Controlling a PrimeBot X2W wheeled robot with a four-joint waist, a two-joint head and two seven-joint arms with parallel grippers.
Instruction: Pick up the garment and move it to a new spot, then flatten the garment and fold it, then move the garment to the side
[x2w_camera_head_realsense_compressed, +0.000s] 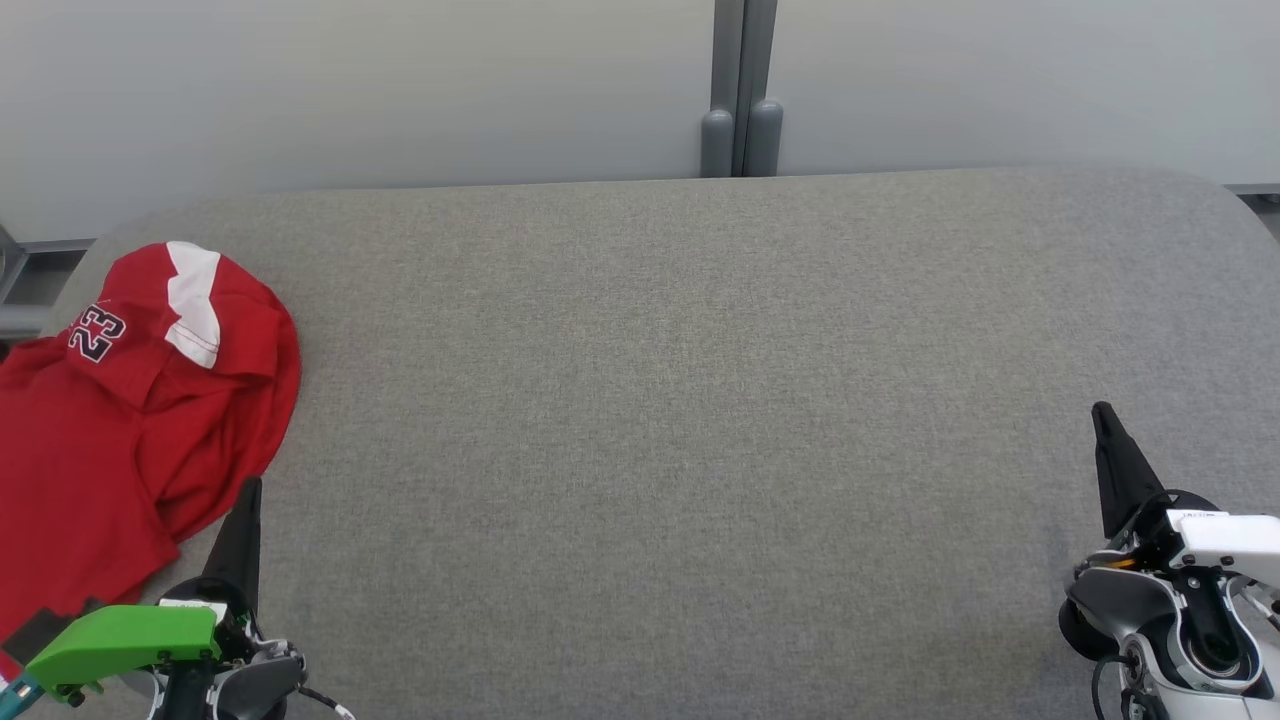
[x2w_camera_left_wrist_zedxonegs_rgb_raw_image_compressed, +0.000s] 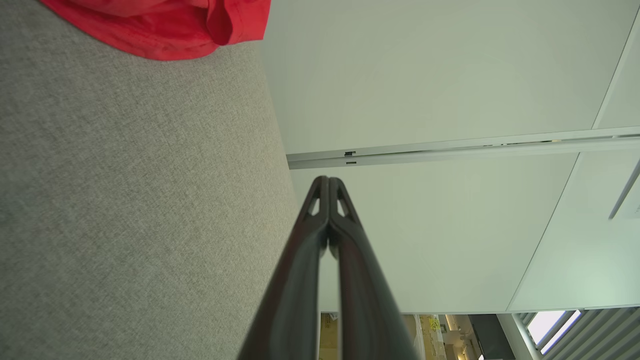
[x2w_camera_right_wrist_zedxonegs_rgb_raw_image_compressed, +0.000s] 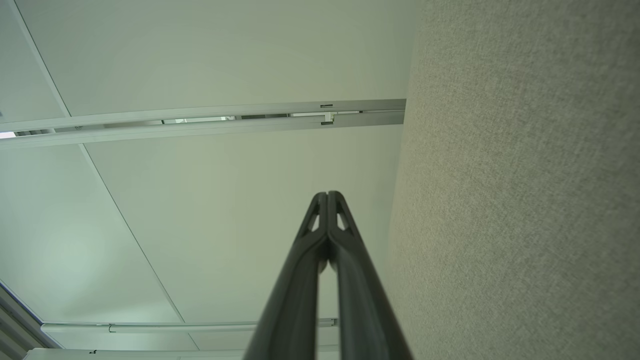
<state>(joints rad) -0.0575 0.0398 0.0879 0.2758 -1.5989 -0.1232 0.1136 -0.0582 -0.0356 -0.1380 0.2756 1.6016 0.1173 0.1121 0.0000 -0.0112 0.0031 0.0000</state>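
Note:
The garment (x2w_camera_head_realsense_compressed: 120, 400) is a red jersey with a white stripe and the number 23, lying crumpled at the left end of the grey table (x2w_camera_head_realsense_compressed: 680, 420). Its red hem (x2w_camera_left_wrist_zedxonegs_rgb_raw_image_compressed: 165, 30) shows at the top of the left wrist view. My left gripper (x2w_camera_head_realsense_compressed: 255, 487) is shut and empty, its tip just beside the garment's lower right edge. In its own view the left gripper (x2w_camera_left_wrist_zedxonegs_rgb_raw_image_compressed: 328, 178) has its tips pressed together. My right gripper (x2w_camera_head_realsense_compressed: 1103, 410) is shut and empty at the far right, well away from the garment. The right gripper (x2w_camera_right_wrist_zedxonegs_rgb_raw_image_compressed: 327, 193) also has closed tips in its own view.
The table is covered in grey fabric with rounded far corners. Behind it stands a pale wall with a grey vertical post (x2w_camera_head_realsense_compressed: 742, 90). Pale panels and a rail (x2w_camera_right_wrist_zedxonegs_rgb_raw_image_compressed: 210, 120) lie beyond the table edge in the wrist views.

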